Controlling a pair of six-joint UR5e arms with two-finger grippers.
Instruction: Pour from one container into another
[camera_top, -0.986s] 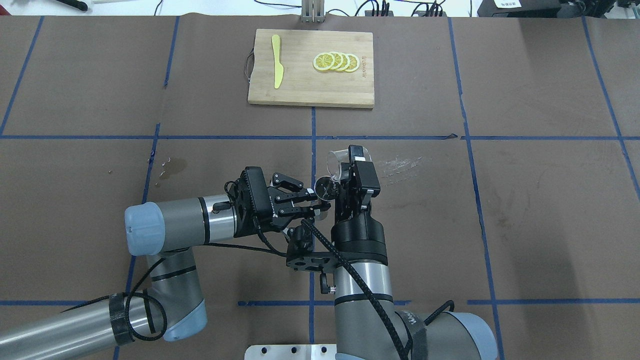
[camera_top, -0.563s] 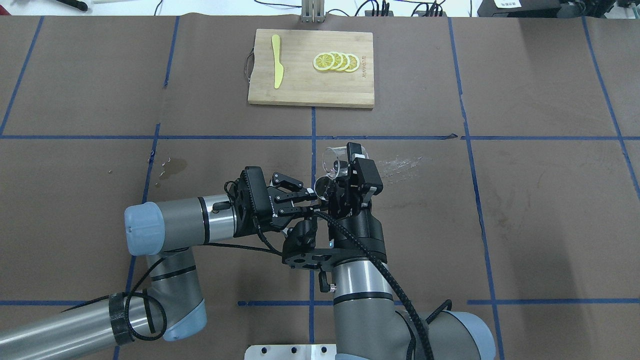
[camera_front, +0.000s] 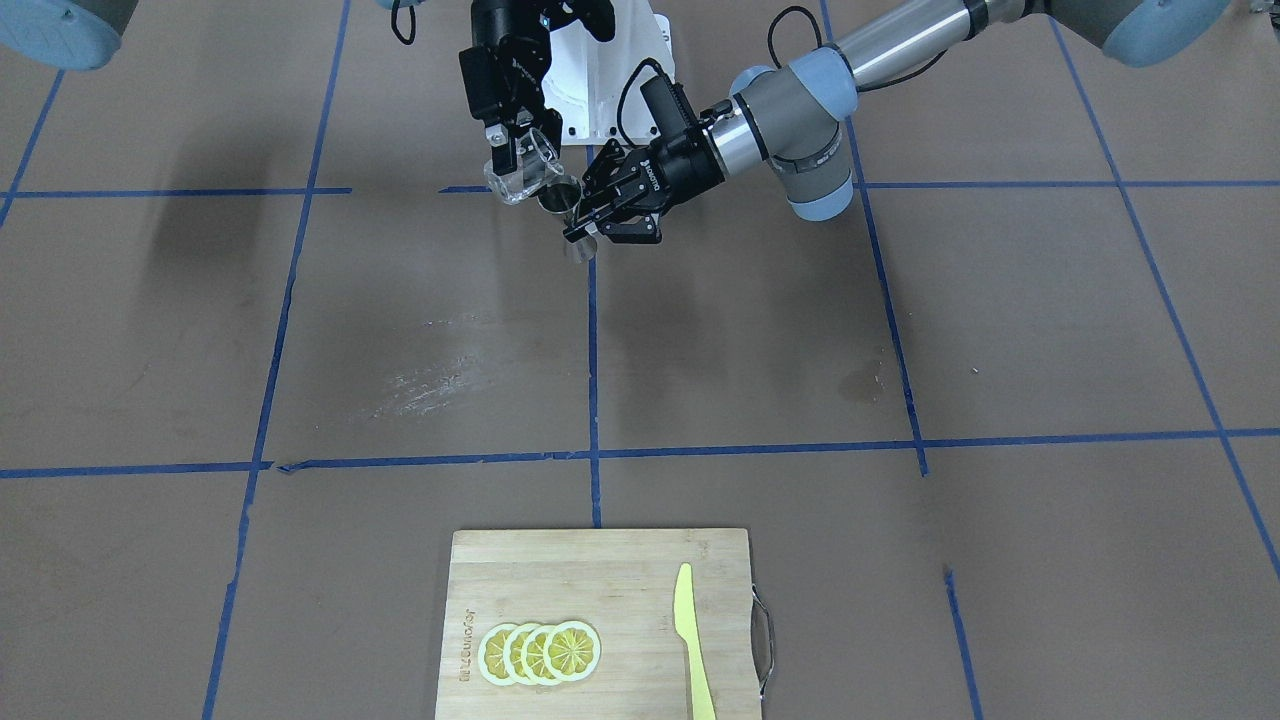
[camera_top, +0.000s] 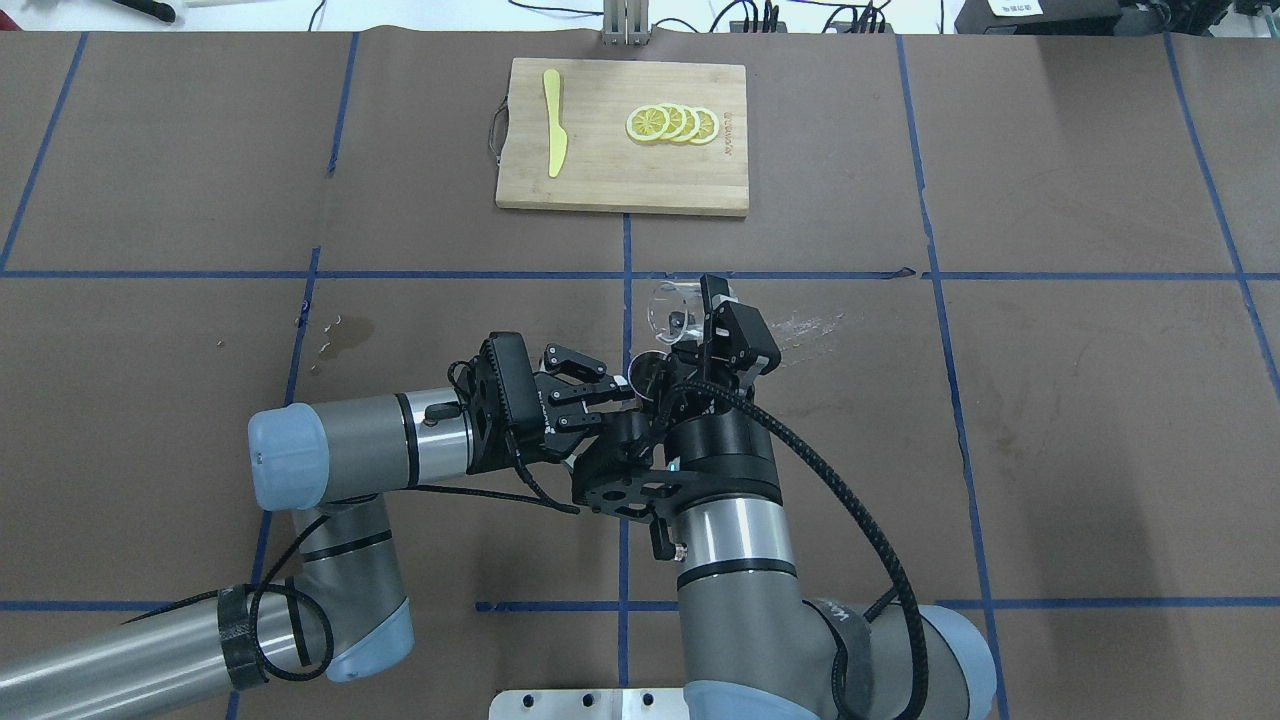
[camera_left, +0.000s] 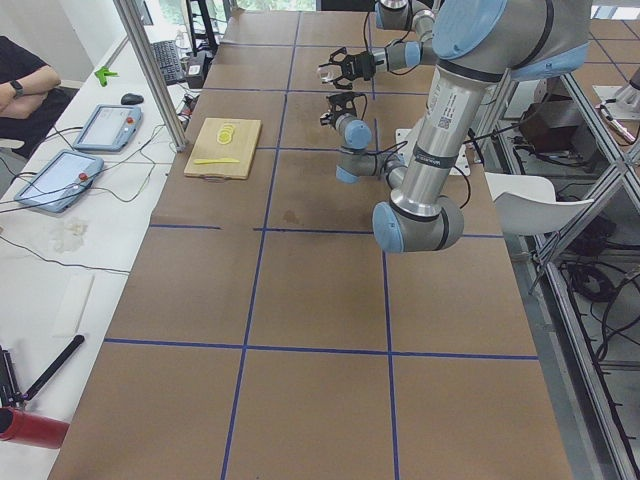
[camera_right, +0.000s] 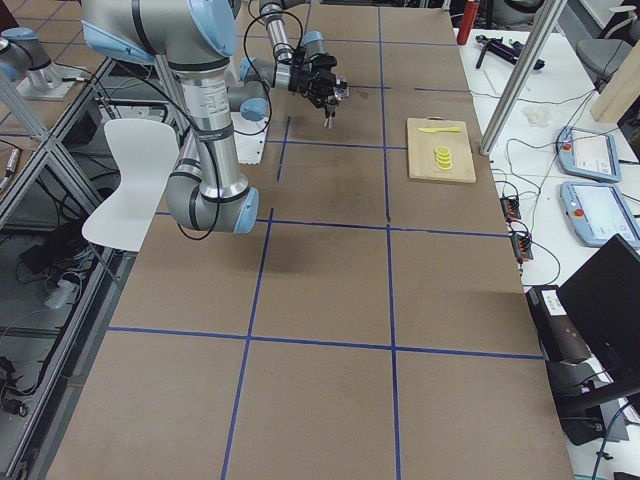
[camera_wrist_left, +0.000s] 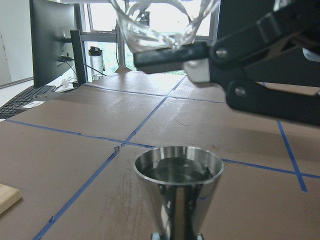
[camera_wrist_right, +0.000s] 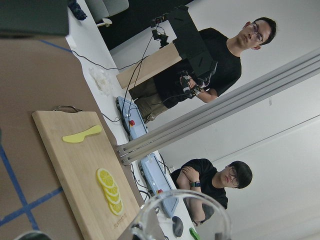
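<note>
A clear cup (camera_top: 662, 303) hangs tilted in the air with my right gripper (camera_top: 688, 322) shut on it. Its lip is just above and beyond a steel cone-shaped cup (camera_top: 645, 372), which my left gripper (camera_top: 628, 396) holds upright from the side. From the front, the clear cup (camera_front: 520, 172) leans toward the steel cup (camera_front: 562, 196). In the left wrist view the steel cup (camera_wrist_left: 178, 172) fills the lower middle, its inside dark and shiny, with the clear cup (camera_wrist_left: 160, 22) overhead. No stream shows between them. The right wrist view catches only the clear cup's rim (camera_wrist_right: 180, 212).
A wooden cutting board (camera_top: 620, 190) lies at the far middle with lemon slices (camera_top: 672, 124) and a yellow knife (camera_top: 553, 125). Pale wet streaks (camera_top: 805, 328) mark the brown table right of the cups. People stand and sit beyond the table's far side (camera_wrist_right: 220, 55).
My right wrist has rotated, tipping the clear cup back toward upright and carrying it slightly away from the robot. The left arm and steel cup have stayed put.
</note>
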